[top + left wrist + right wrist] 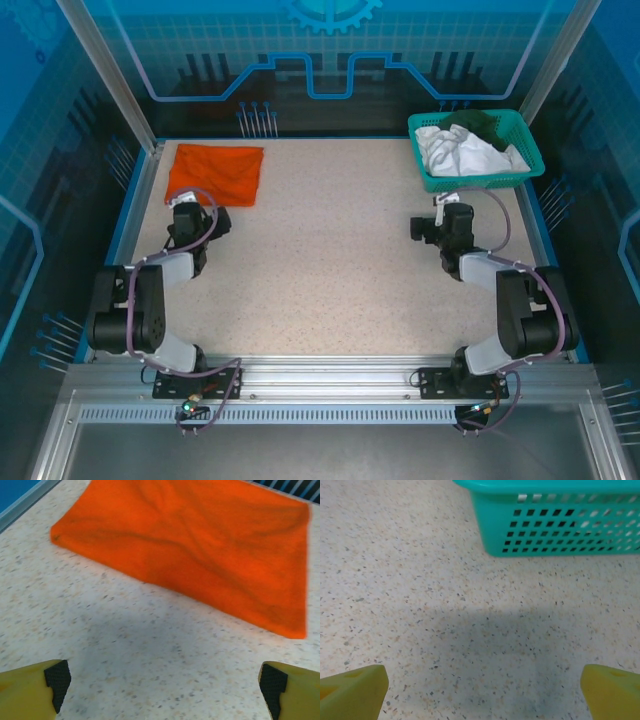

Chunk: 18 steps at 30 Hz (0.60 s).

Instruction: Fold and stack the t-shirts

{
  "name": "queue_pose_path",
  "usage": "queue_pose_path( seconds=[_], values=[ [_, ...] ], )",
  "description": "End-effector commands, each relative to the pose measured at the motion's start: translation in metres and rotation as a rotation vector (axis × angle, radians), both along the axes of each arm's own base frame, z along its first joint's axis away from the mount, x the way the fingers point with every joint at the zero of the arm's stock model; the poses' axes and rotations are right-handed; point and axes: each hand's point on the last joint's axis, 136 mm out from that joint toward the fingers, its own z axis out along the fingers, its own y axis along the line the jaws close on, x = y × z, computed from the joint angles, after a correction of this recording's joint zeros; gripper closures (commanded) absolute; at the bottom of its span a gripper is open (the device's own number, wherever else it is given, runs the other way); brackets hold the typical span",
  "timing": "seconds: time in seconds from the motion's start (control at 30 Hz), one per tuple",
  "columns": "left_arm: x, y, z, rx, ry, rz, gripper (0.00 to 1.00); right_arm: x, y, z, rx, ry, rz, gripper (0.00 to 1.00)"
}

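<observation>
You see the speckled table (330, 270) first, with the two arms at its near edge. At the far left corner lies the orange t-shirt (216, 172), folded into a flat rectangle with some soft wrinkles on it. At the far right corner stands the teal mesh basket (478, 182). Inside it a white t-shirt (462, 152) is crumpled toward the front, and a dark green t-shirt (480, 124) lies bunched behind it. Your left gripper (165, 680) is just beside the near edge of the orange t-shirt, its fingers spread wide and holding nothing. Your right gripper (485, 685) is over bare table near the front wall of the basket, its fingers also wide apart and empty.
</observation>
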Motion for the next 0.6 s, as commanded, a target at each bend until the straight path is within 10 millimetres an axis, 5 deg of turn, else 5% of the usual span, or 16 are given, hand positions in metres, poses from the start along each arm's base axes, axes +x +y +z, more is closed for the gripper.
queue_pose_path(
  seconds=[0.0, 0.17, 0.37, 0.57],
  values=[
    [-0.006, -0.018, 0.018, 0.012, -0.133, -0.123, 0.01, -0.003, 0.006, 0.018, 0.002, -0.153, 0.061, 0.00],
    [-0.026, -0.021, 0.027, 0.041, -0.255, -0.124, 0.01, -0.017, 0.004, 0.022, -0.001, -0.237, 0.052, 0.00],
    [-0.016, -0.047, 0.015, 0.094, -0.248, -0.243, 0.01, -0.023, 0.038, 0.015, -0.022, -0.261, 0.249, 0.00],
    [-0.010, -0.045, 0.009, 0.136, -0.209, -0.205, 0.01, -0.020, 0.029, 0.014, -0.016, -0.248, 0.192, 0.00]
  ],
)
